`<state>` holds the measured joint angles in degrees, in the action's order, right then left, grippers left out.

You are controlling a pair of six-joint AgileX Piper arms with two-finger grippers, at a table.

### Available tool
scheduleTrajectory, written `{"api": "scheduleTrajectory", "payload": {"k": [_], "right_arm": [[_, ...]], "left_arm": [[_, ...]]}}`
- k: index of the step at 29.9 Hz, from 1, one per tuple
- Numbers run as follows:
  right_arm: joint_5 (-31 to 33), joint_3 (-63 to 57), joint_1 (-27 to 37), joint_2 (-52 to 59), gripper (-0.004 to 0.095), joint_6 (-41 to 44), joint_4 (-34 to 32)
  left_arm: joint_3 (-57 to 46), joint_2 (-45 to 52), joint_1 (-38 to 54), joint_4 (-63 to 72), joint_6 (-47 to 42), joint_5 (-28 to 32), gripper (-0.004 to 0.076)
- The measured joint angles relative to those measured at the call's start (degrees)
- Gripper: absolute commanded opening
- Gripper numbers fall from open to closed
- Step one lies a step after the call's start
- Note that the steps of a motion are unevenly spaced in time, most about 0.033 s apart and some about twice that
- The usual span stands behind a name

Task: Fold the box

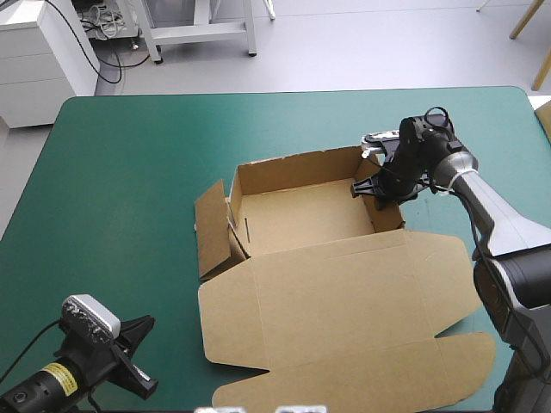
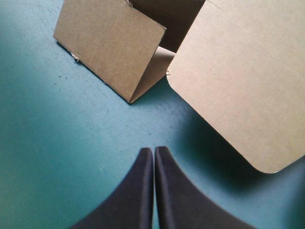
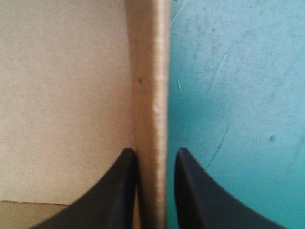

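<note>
The brown box (image 1: 301, 215) lies mid-table as an open tray. Its back wall and right wall (image 1: 387, 202) are raised, and its lid (image 1: 344, 310) lies flat toward the near edge. The left side flap (image 1: 211, 228) stands splayed outward. My right gripper (image 1: 379, 185) is at the tray's far right corner. In the right wrist view this gripper (image 3: 155, 151) straddles the right wall (image 3: 150, 95), one finger inside the tray and one outside, all but shut on it. My left gripper (image 1: 142, 348) rests shut near the table's near left corner. Ahead of that gripper (image 2: 154, 150) are the flap (image 2: 109, 45) and a lid corner (image 2: 243, 81).
Bare teal-green cover (image 1: 129, 172) stretches left of and behind the box. The lid's rounded tabs (image 1: 465, 353) reach close to the near right edge of the table.
</note>
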<state>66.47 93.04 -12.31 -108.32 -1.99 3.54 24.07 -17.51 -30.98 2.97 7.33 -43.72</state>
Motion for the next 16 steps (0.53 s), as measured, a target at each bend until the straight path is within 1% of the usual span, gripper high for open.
{"api": "scheduleTrajectory", "payload": {"k": [9,16], "right_arm": [[0.5,0.43,-0.11,1.09,-0.0021,0.0,-0.52],[1.34,3.12,-0.11,8.54,-0.0021,0.0,-1.57]], "left_arm": [[0.0,0.0,0.0,-0.05,0.0,0.0,-0.0008],[0.0,0.0,0.0,-0.05,0.0,0.11,-0.0008]]}}
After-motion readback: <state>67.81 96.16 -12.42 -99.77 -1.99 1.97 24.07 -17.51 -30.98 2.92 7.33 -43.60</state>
